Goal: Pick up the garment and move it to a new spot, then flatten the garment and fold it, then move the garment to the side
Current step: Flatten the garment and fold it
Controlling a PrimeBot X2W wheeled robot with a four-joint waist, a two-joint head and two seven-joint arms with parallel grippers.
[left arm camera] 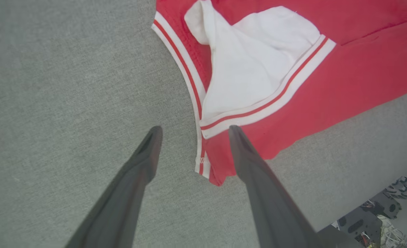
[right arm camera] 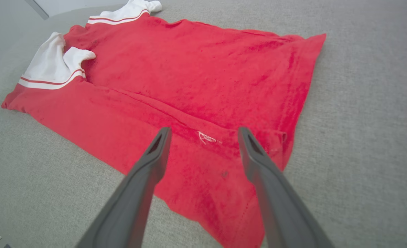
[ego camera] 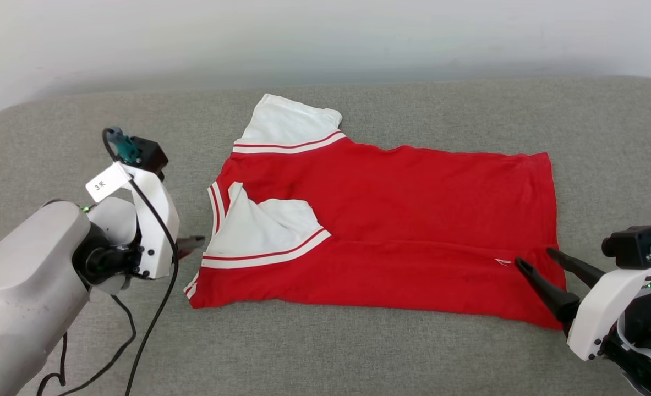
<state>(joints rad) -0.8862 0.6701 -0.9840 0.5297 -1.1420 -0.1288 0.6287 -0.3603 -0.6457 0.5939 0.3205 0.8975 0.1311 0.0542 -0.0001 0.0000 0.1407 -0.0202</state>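
**Jaws apart at both ends of the red shirt**

Head view: the garment (ego camera: 391, 220) lies across the middle of the grey fabric surface (ego camera: 325, 352), collar end at 9 o'clock and hem at 3 o'clock, with its near long edge folded over onto itself. One white sleeve (ego camera: 286, 124) sticks out at 11 o'clock; the other sleeve (ego camera: 259, 231) lies folded on the red body. A white tag (ego camera: 105, 183) on the left arm (ego camera: 33, 275) reads "3" and one more character. The left jaws sit just beside the collar corner. The right jaws stand apart over the hem corner at 4 o'clock. Bare surface runs along 6 and 12 o'clock, up to a pale wall (ego camera: 325, 38).

Left wrist view: the left jaws are apart and empty, one over bare surface, the other over the shirt's red corner, with the striped trim (left arm camera: 193, 89) between them. At 4 o'clock the surface ends, and dark hardware (left arm camera: 372, 213) lies beyond.

Right wrist view: the right jaws are apart and empty over red cloth. A small white stitched mark (right arm camera: 206, 137) sits between them, unreadable. The hem edge is at 3 o'clock, with open surface past it.
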